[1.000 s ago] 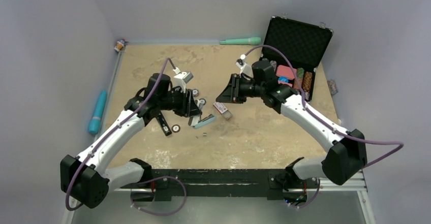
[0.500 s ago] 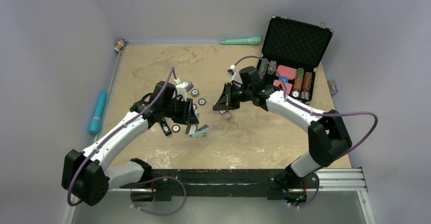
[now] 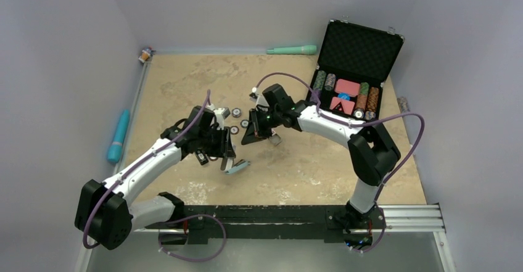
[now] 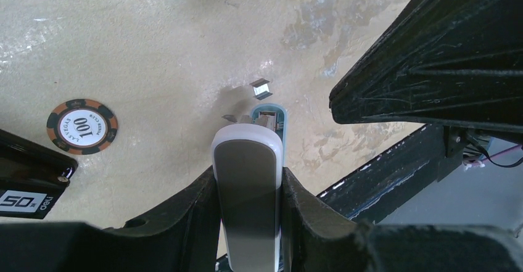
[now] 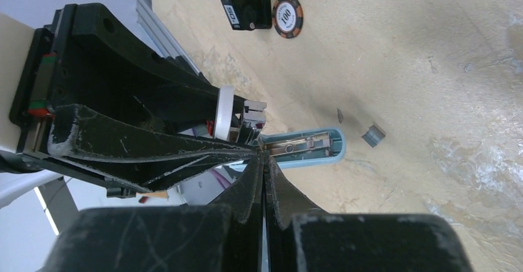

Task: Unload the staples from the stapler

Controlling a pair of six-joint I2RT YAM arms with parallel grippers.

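Note:
My left gripper (image 3: 228,155) is shut on a small stapler (image 3: 238,166) with a light-blue body and a grey-and-white top (image 4: 248,179). Its open metal channel shows in the right wrist view (image 5: 305,145), pointing away over the table. My right gripper (image 3: 248,137) is shut, its tips (image 5: 264,158) still a little short of the stapler; whether they pinch anything is unclear. A tiny silvery strip of staples (image 4: 262,89) lies on the table just past the stapler's tip, and it also shows in the right wrist view (image 5: 372,134). A slim black stapler-like item marked "50 deli" (image 5: 243,0) lies beside my left gripper.
Poker chips (image 3: 236,111) lie near both grippers, one marked 100 (image 4: 82,126). A red-and-white box (image 3: 275,139) sits under the right wrist. An open black case (image 3: 361,50) with chips stands back right. A light-blue bar (image 3: 118,135) lies off the left edge, a green pen (image 3: 292,50) at the back.
My right arm has swung left and brought its shut gripper nearer the held stapler. My left gripper has moved nearer the front edge with the stapler.

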